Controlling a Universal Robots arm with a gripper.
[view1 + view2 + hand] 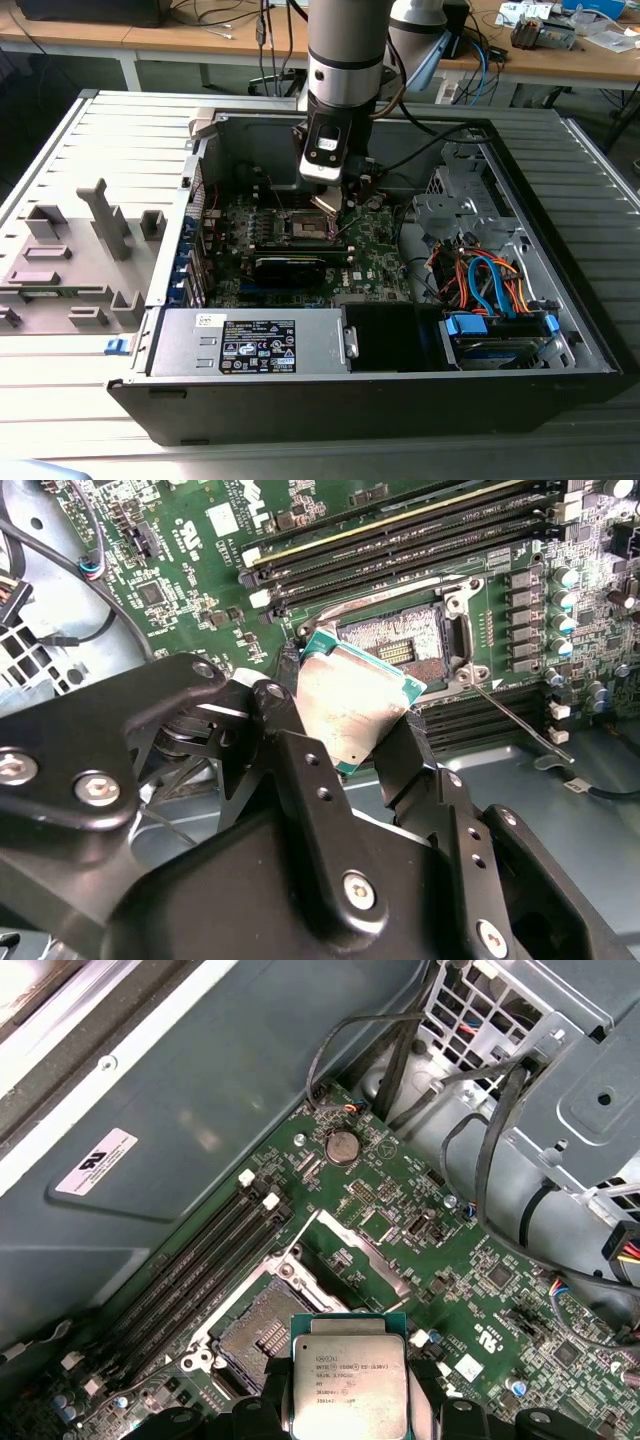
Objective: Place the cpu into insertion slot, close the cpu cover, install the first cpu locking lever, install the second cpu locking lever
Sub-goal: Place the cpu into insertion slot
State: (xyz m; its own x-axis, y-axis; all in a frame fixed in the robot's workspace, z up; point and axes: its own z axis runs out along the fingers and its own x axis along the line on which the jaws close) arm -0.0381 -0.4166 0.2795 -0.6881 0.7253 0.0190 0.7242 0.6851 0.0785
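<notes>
Currently black two-finger gripper (pixel 350 728) pinching small flat square silvery-grey metal-topped cpu (pixel 349 1385) by opposite edges. Cpu held close over square silver-rimmed insertion slot (pixel 262 1332) on green circuit board (pixel 450 1250), not seated. Slot uncovered, dark contact field exposed.

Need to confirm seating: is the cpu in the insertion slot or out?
Out. The cpu sits clamped in the tool, above the bare insertion slot.

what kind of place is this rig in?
Probably a robotics lab or workshop: an open computer case on a slatted table, the gripper holding the cpu near the insertion slot, wooden desks with cables behind.
</notes>
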